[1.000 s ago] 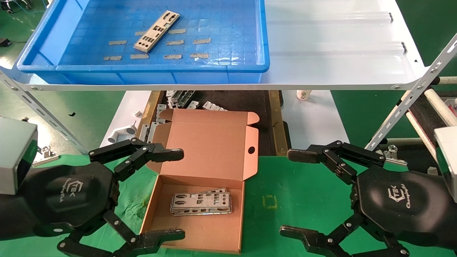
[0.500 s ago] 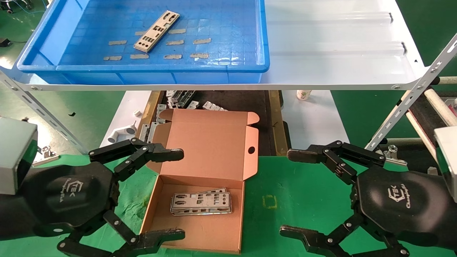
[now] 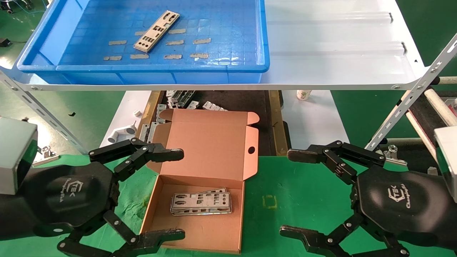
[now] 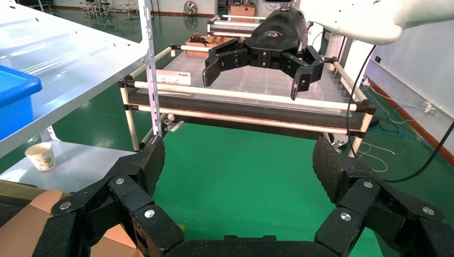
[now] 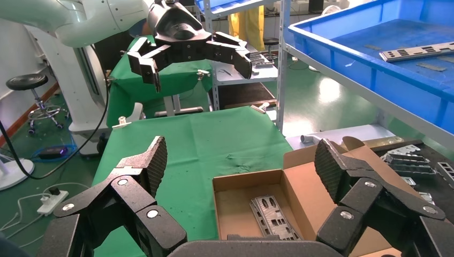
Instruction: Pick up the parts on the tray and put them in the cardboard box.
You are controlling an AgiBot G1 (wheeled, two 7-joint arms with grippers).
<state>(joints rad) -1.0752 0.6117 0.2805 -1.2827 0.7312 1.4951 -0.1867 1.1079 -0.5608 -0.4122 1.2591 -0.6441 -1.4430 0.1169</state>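
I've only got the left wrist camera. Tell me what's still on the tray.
Observer: One part lies at a slant on the tray floor, among tape strips.
Operator: Report what's in the box.
Observer: The cardboard box stands open, with a stack of parts lying flat on its floor.
Operator: Place my gripper against that box.
Observer: The left gripper is open and empty at the box's left side, with one fingertip over the lid and the other at the near edge. The right gripper is open over the green mat, right of the box.
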